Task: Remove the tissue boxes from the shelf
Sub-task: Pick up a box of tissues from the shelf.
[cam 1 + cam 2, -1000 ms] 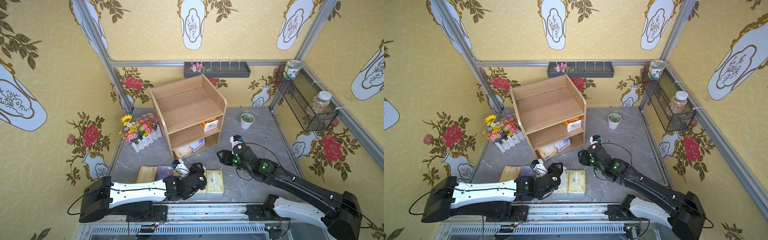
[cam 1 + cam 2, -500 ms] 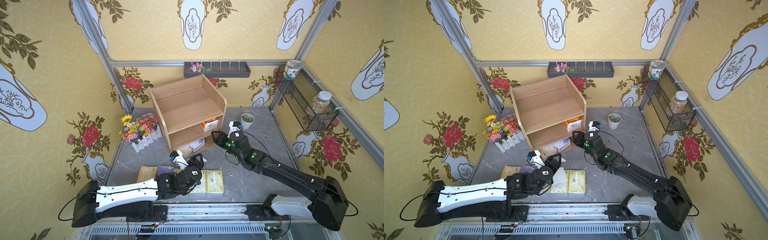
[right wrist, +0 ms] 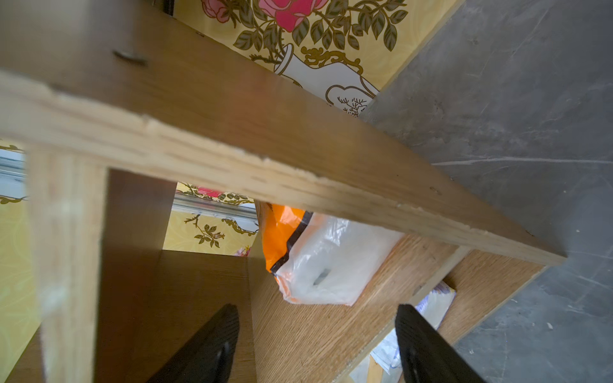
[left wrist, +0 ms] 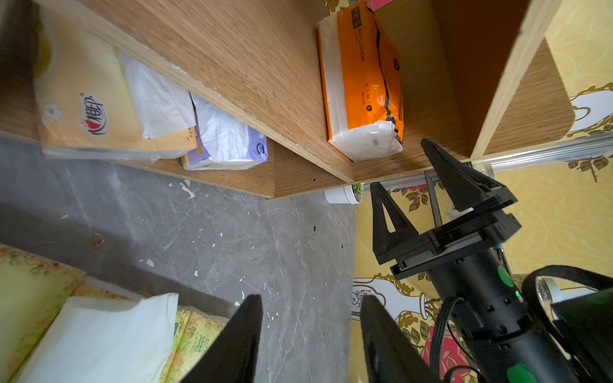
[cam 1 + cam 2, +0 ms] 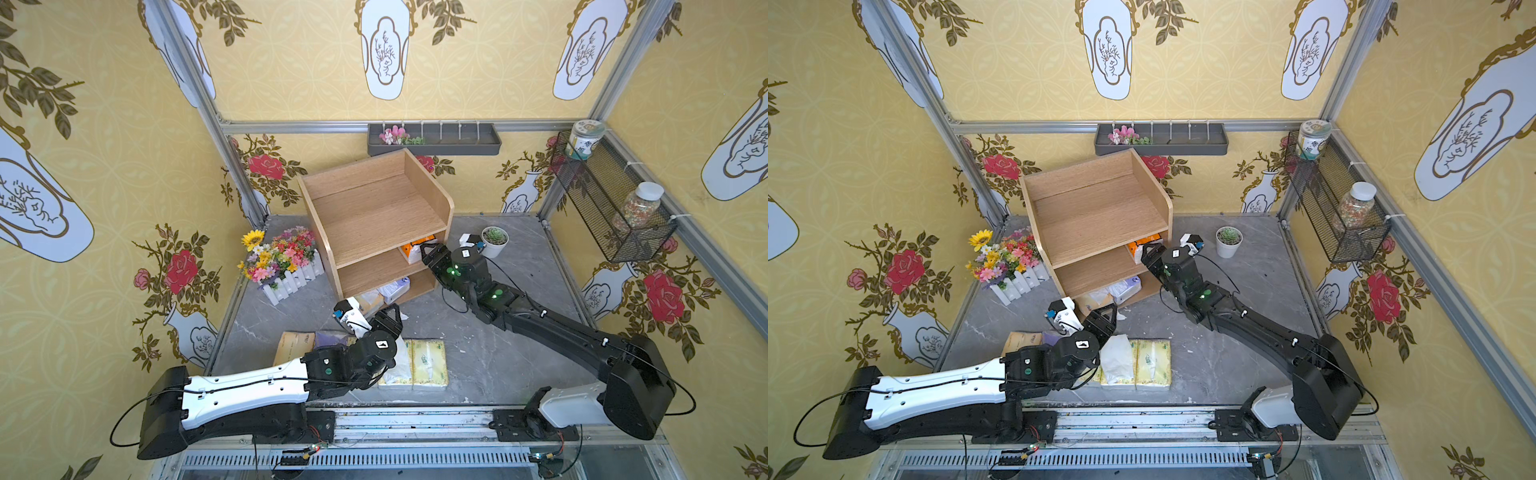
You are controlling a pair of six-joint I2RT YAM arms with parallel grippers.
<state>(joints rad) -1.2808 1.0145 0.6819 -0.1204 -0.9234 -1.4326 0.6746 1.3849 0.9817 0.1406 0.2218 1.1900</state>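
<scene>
Reach for orange pack on shelf.
My right gripper, jaws wide apart, is just before it; I should slide deeper, straddle it, close gently. Left gripper apart, empty.

Ahead of the right gripper, the middle opening of the shelf stood free up to the orange pack, hemmed by the side panel close on one side and the next board above. Ahead of the left gripper, bare floor ran clear to the bottom tier, whose mouth a tan pack and a lavender pack filled; yellow packs lay just beside.
</scene>
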